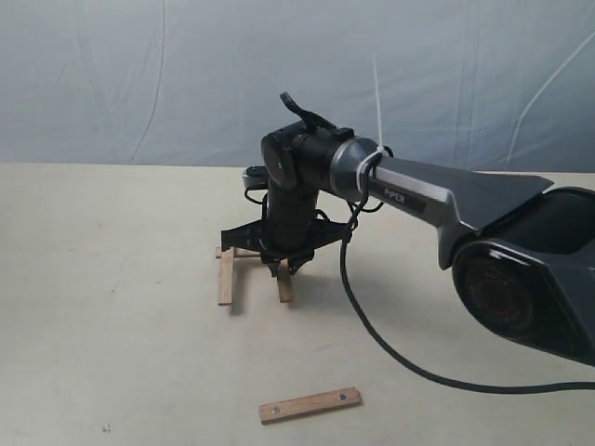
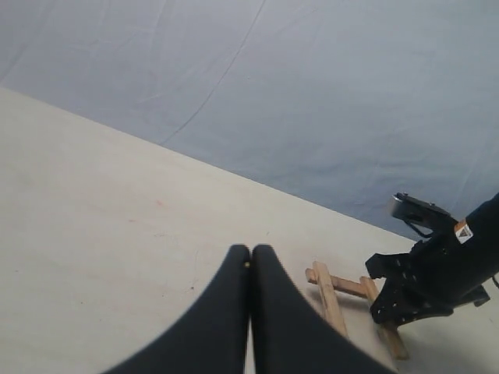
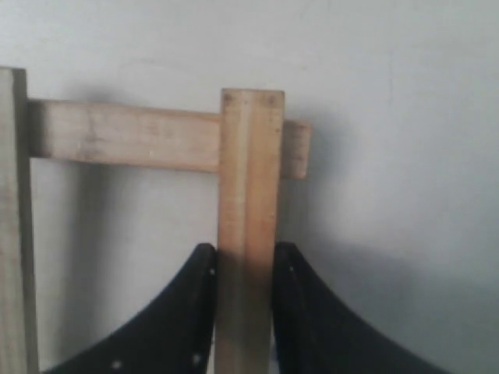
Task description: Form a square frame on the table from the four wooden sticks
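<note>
- Right gripper point(image 1: 286, 268) points down at the table point(image 1: 112, 325), near the centre of the exterior view. Its arm reaches in from 3 o'clock.
- Right wrist view: the two black fingers point(image 3: 195, 304) sit narrow, pressed against both long edges of the held stick point(image 3: 249, 195). Clamped on it.
- The held stick point(image 1: 284, 289) is just off the table and forms the 3 o'clock side of a partial frame point(image 1: 227, 265).
- Cross stick point(image 3: 125, 136) makes the 12 o'clock side. The held stick's far end lies over it, and the cross stick's tip pokes out slightly past that corner.
- Left stick point(image 1: 226, 283) forms the 9 o'clock side and meets the cross stick point(image 1: 244, 252) at its far end.
- The 6 o'clock side of the frame is open, so three sticks make a U.
- Loose stick point(image 1: 310, 404) lies flat and alone, well apart from the U, at about 6 o'clock from it. It has a small dark hole near each end.
- Left gripper point(image 2: 250, 253) is raised off the table, fingers touching each other, nothing between them. It does not appear in the exterior view.
- Left wrist view also catches the U and the right gripper point(image 2: 413, 300) over it.
- A black cable point(image 1: 372, 334) trails from the right arm across the table toward 4 o'clock.
- Blue-grey cloth backdrop point(image 1: 139, 74) stands behind the table.
</note>
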Robot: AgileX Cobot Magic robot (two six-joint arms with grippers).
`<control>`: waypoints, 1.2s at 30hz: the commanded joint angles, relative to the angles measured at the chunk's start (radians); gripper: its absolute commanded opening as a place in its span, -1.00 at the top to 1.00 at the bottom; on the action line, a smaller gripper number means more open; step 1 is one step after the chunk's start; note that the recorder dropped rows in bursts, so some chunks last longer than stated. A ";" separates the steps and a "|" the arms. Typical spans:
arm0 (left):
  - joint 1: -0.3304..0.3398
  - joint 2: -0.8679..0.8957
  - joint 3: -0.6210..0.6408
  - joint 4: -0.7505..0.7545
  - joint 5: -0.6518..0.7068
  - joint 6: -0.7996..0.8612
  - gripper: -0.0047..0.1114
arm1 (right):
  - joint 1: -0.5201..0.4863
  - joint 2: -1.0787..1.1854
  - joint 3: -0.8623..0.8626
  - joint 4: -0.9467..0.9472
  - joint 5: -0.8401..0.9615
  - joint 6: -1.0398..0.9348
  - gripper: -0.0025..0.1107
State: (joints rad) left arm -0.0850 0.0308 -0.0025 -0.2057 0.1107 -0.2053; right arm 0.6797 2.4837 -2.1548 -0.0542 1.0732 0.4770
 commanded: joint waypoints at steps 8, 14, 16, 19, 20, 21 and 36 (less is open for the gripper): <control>-0.007 -0.007 0.002 0.014 -0.013 0.004 0.92 | -0.041 -0.258 0.186 -0.025 0.093 -0.154 0.97; -0.007 -0.007 0.002 0.014 -0.013 0.004 0.92 | -0.041 -0.427 0.573 -0.020 -0.124 -0.150 0.97; -0.007 -0.007 0.002 0.014 -0.012 0.004 0.92 | -0.038 -0.461 0.680 -0.014 -0.203 -0.119 0.97; -0.007 -0.007 0.002 0.014 -0.010 0.004 0.92 | -0.038 -0.475 0.782 0.004 -0.278 -0.095 0.97; -0.007 -0.007 0.002 0.014 -0.010 0.004 0.92 | -0.038 -0.475 0.803 0.010 -0.290 -0.092 0.97; -0.007 -0.007 0.002 0.014 -0.010 0.004 0.92 | -0.038 -0.475 0.827 0.022 -0.307 -0.092 0.97; -0.007 -0.007 0.002 0.014 -0.008 0.004 0.92 | 0.065 -0.475 0.928 0.065 -0.423 -0.074 0.97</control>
State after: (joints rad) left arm -0.0850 0.0308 -0.0025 -0.1940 0.1074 -0.2053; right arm 0.7405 2.0173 -1.2299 0.0079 0.6640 0.3996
